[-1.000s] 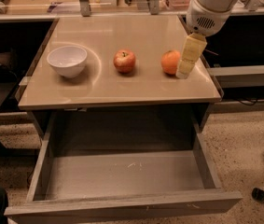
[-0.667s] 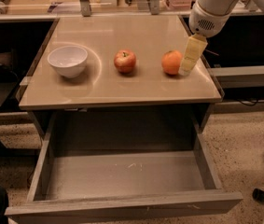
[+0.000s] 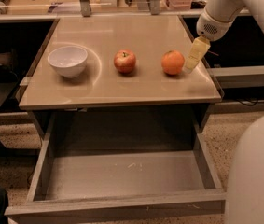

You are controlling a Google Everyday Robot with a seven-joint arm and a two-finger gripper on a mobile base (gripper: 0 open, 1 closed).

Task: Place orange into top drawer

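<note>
Near the right edge of the table (image 3: 99,85) sits the orange (image 3: 173,62), my tool (image 3: 194,56) just beside it; can't tell how open the tool is, but it grips nothing; a sideways nudge could roll the orange off before it reaches the open top drawer (image 3: 122,174).

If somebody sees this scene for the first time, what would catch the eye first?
The wide grey top drawer stands open and empty below the beige tabletop. On that tabletop, the round orange fruit lies at the right, the robot's pale yellow hand close beside it; a red-yellow apple and a white bowl sit further left.
</note>
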